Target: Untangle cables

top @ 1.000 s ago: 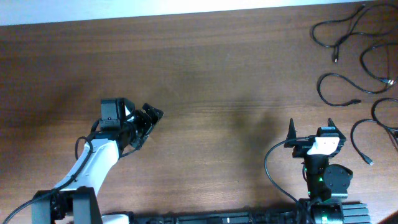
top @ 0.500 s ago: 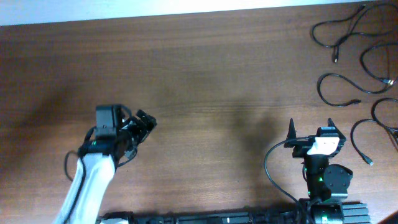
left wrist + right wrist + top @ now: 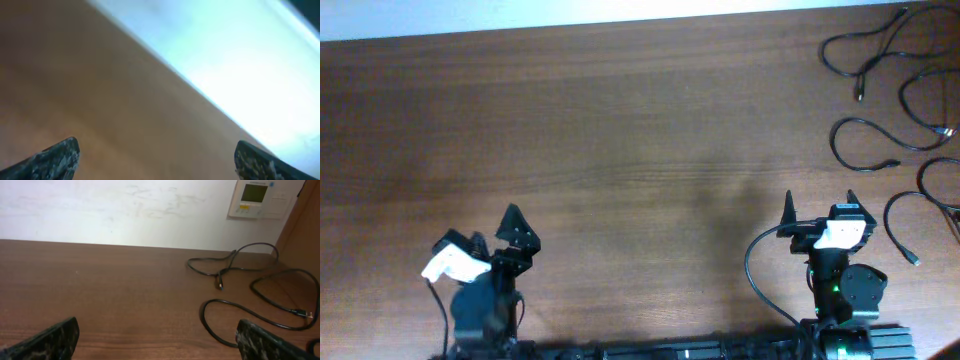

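Currently, cables point(image 3: 219, 283) are laid out as sep. loops at far-right corner of table point(image 3: 640, 120), no knot seen; overlap at frame edge can't be judged. L gripper point(image 3: 160, 157) and R gripper point(image 3: 157, 335) are spread wide, nothing held, well apart from cables. Task is judged approx. complete

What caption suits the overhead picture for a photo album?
Wooden table: left gripper and right gripper open at the near edge, black cables lying loose at far right.
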Tool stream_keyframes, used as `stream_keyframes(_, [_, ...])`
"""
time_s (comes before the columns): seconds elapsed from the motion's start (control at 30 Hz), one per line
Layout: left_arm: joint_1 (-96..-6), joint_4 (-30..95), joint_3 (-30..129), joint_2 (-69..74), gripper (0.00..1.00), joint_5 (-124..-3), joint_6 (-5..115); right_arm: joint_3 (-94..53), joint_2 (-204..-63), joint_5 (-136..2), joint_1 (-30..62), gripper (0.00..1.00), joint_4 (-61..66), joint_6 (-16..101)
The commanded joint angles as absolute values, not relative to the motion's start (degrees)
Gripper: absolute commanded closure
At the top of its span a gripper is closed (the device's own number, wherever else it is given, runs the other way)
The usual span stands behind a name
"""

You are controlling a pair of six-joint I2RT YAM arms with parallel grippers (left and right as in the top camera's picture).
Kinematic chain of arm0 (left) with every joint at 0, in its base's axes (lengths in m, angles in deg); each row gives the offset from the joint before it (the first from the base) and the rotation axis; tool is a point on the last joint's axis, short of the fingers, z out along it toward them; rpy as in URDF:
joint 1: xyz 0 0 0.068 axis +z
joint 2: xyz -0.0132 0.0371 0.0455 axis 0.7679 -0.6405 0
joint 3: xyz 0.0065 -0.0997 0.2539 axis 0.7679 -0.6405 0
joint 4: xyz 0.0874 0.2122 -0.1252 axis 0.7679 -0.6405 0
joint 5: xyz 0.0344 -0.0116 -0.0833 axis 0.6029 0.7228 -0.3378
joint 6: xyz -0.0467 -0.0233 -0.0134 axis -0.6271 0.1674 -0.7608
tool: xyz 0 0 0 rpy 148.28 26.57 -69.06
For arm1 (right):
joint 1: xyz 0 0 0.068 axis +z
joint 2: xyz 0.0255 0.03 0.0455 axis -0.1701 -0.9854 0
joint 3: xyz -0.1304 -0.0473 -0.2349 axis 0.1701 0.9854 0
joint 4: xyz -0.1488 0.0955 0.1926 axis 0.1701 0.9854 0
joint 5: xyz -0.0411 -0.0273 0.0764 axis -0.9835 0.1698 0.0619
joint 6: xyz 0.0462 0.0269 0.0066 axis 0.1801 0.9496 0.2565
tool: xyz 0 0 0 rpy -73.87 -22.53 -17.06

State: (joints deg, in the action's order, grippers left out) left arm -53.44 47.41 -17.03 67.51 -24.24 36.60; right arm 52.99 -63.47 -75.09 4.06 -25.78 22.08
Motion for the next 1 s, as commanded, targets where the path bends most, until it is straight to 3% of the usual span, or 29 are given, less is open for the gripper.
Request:
stream_keyframes(0.0, [-52.8, 52.1, -21.7, 71.8, 0.01, -22.7, 49.0, 53.3, -63.0, -75.2, 4.5, 0.01, -25.5, 21.7])
stream_keyframes(0.17, [-51.5, 66.4, -29.8, 73.7, 0.01, -24.5, 58.2, 53.3, -63.1, -75.2, 4.5, 0.02, -25.5, 21.7])
stream_keyframes(0.33, [-51.4, 61.1, -30.1, 73.8, 0.01, -37.9, 76.8, 53.3, -63.1, -75.2, 4.5, 0.01, -25.5, 21.7])
stream_keyframes(0.97, [-51.5, 61.6, -30.1, 73.7, 0.01, -38.0, 76.7, 53.3, -63.1, -75.2, 4.5, 0.02, -25.5, 21.7])
